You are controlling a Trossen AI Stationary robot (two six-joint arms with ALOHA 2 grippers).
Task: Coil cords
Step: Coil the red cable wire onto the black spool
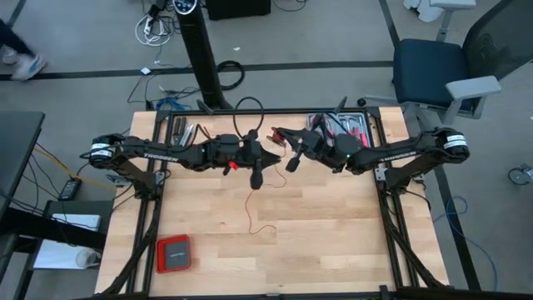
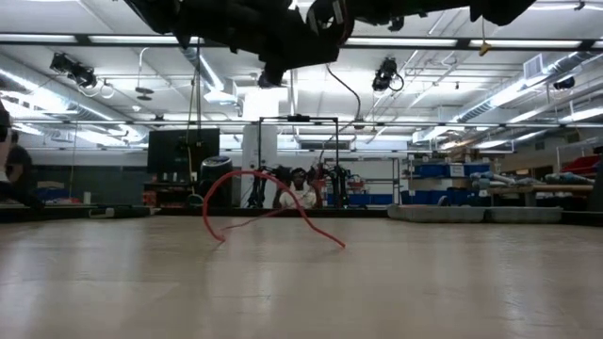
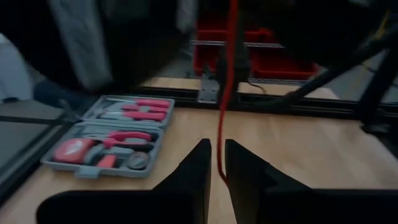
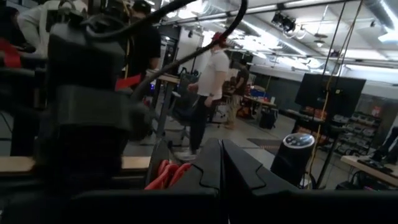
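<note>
Both arms are raised over the middle-back part of the wooden worktop (image 1: 333,233), reaching in from either side so their grippers nearly meet. The left gripper (image 1: 258,177) points mostly sideways across the worktop, and in its wrist view the two dark fingers (image 3: 193,174) stand a narrow gap apart with the red cord (image 3: 225,93) running straight down into that gap, so it looks like a loose pinch on the cord, though I can't say for sure how tight it is. The right gripper (image 1: 293,161) sits just beside it, a bit further back, fingers pressed together in its own wrist view (image 4: 222,163) with nothing seen between them. From above, the cord (image 1: 250,204) hangs down from the left gripper and trails in a thin wavy line onto the bare wood toward the front, ending in a little curl. The low view shows it (image 2: 247,193) arching up off the surface in a loop and coming back down to lie on the worktop. A grey tool tray (image 3: 112,134) with red-handled tools lies open near the back edge. A flat red box (image 1: 174,253) sits well apart at the front-left corner. People are standing around in the room behind (image 4: 208,93).
</note>
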